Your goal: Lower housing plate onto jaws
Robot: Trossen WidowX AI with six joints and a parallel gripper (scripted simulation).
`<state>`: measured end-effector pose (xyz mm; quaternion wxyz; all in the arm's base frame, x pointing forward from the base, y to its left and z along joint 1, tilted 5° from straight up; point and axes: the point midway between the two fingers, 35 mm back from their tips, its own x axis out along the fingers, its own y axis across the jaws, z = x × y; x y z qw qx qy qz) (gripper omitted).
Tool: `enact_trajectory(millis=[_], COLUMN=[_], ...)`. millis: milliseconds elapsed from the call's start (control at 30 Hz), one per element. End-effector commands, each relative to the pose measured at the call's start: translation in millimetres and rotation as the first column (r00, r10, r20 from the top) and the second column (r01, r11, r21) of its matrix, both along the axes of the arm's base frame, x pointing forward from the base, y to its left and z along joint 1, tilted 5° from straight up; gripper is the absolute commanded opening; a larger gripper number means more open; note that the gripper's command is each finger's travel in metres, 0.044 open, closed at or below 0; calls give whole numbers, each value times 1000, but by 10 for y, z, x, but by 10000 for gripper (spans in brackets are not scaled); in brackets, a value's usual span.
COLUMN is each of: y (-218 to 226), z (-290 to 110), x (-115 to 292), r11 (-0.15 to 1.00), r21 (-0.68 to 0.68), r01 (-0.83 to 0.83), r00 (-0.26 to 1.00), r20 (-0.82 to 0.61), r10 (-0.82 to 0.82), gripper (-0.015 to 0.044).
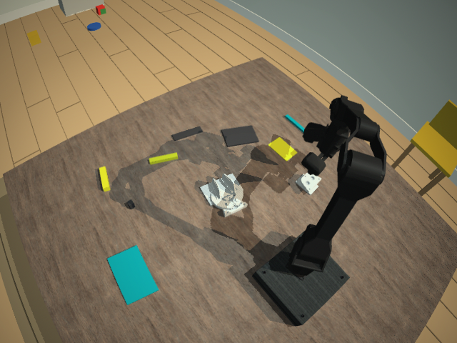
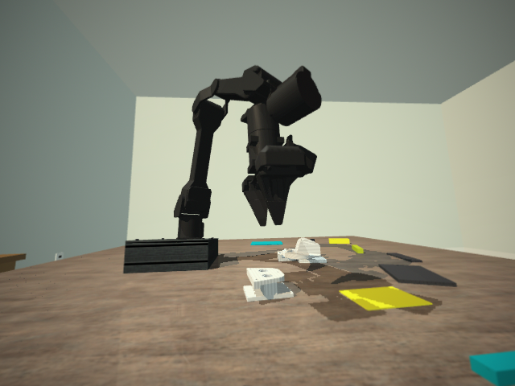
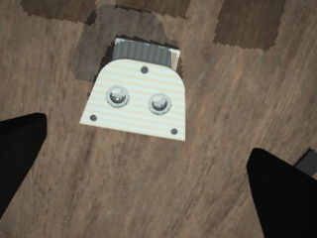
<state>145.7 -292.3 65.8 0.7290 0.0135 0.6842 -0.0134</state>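
Observation:
The white housing plate (image 1: 310,179) (image 2: 265,274) (image 3: 140,111) has two large holes and lies on top of a low white stand (image 2: 250,294). The white base with the two jaws (image 1: 226,197) (image 2: 306,251) stands apart from it, nearer the middle of the table. The jaws rise from it like fins; their pins and stubs are too small to make out. My gripper (image 1: 310,148) (image 2: 270,225) (image 3: 150,142) is open and empty. It hangs well above the housing plate, pointing down, and in the wrist view the plate shows between and ahead of the fingertips.
A yellow sheet (image 1: 280,148) (image 2: 385,297) and a dark grey slab (image 1: 240,136) (image 2: 415,275) lie beyond the jaws. Yellow bars (image 1: 163,158) (image 1: 104,179), a dark bar (image 1: 187,133), a small black block (image 1: 129,204), a teal strip (image 1: 294,123) and a teal sheet (image 1: 133,274) also lie about.

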Motion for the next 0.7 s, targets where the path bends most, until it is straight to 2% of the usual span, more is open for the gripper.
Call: enact_trajectory(millis=[0,167,300,667], y=[50,50,69,72], z=[-63,-86,-443,-506], x=[-152,-150,-137,-135], r11=[998,998,998,998], r21=[49,49,50,49], r01=[26,26,26,26], r00=[999,999,999,999], r20=[-26,-26,-25,-26], r10=[-25,-25,-25,-25], gripper=[440,440,440,440])
